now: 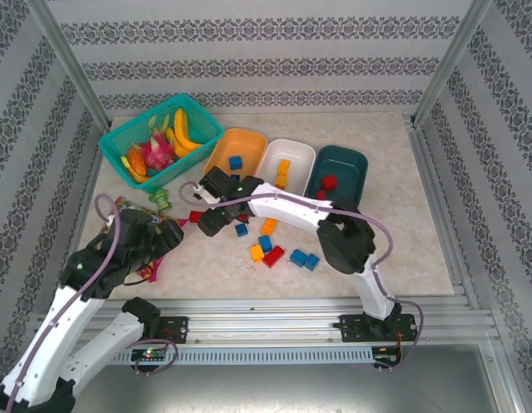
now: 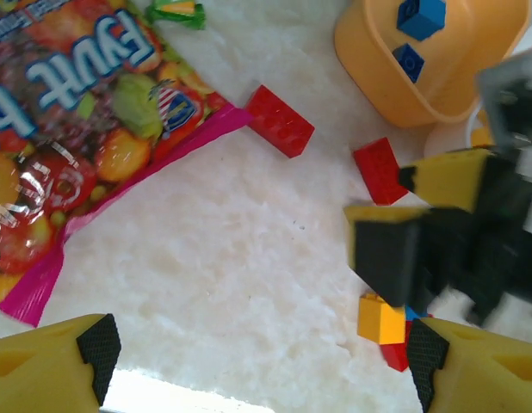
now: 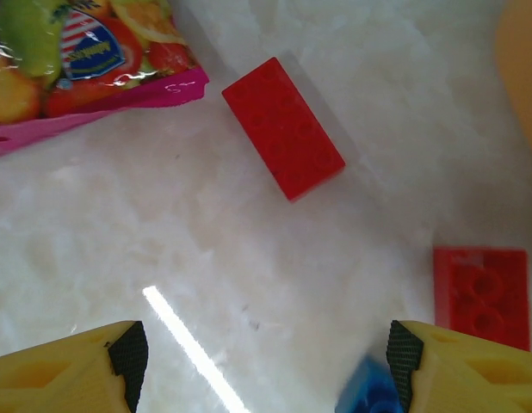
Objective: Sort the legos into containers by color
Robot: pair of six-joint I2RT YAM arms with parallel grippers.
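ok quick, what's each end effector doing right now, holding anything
left end effector: open, holding nothing
right end effector: open, holding nothing

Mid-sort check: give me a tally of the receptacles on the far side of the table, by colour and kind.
Orange bowl: 1
White bowl: 1
Dark teal bowl: 1
Teal mesh basket: 1
Total: 4
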